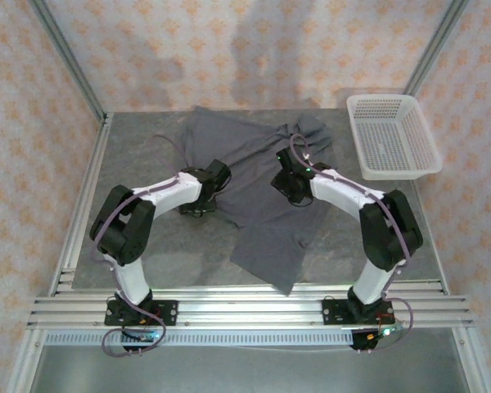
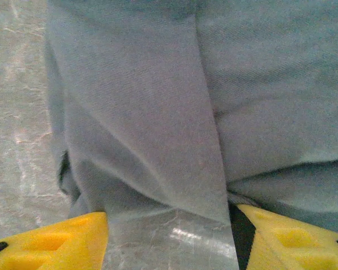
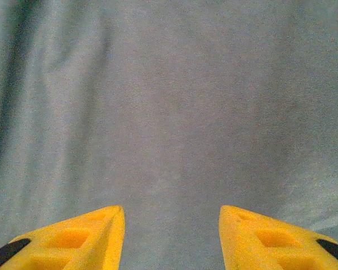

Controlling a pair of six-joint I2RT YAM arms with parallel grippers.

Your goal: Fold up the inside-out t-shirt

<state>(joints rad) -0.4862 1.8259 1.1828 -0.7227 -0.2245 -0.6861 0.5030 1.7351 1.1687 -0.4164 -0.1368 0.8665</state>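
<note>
white mesh basket (image 1: 383, 98), grey table (image 1: 139, 164)

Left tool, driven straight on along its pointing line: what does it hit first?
Most likely the inside-out t-shirt: its folded edge lies just ahead of the open left tool. Bare table shows between the fingers, so that could come first.

The right tool (image 3: 170, 209), yellow fingers apart, hangs over the grey t-shirt (image 3: 174, 101).

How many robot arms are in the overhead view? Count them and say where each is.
2. The left arm stands at near left, reaching the left edge of the t-shirt; the right arm stands at near right, reaching over its upper middle. None seems hidden.
</note>
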